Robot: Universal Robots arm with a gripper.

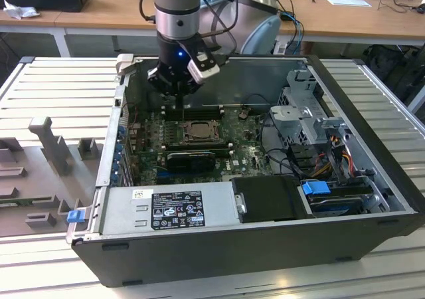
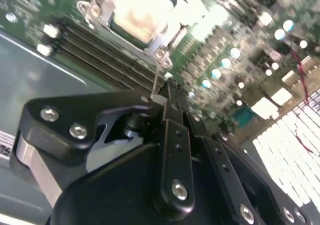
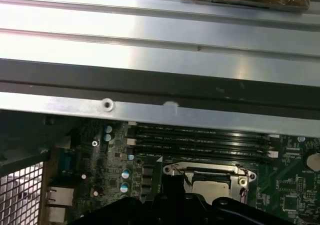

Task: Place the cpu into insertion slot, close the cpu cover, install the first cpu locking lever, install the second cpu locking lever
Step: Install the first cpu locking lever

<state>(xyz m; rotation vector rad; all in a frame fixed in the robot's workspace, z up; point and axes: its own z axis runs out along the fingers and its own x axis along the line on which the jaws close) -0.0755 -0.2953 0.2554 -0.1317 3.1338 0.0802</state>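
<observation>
already the cpu (image 2: 134,16) sits in the insertion slot (image 1: 197,131). pressed together, the end effector (image 2: 167,92) is right at a thin lever wire (image 2: 156,77) beside it, seemingly to lock it

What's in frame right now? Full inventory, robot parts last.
computer case: 1, black, open, lying on slatted metal table.
motherboard: 1, green, case floor.
insertion slot: 1, dark-rimmed, board centre, below the gripper.
cpu: 1, pale beige, seated in the slot.
cpu cover: 1, silver frame, around the cpu.
memory slots: several, black, beside the slot.
power supply: 1, grey, near case edge.
drive cage: 1, silver, exterior view's right.
gripper: 1, black, jaws together, thin lever wire at the tips.
</observation>
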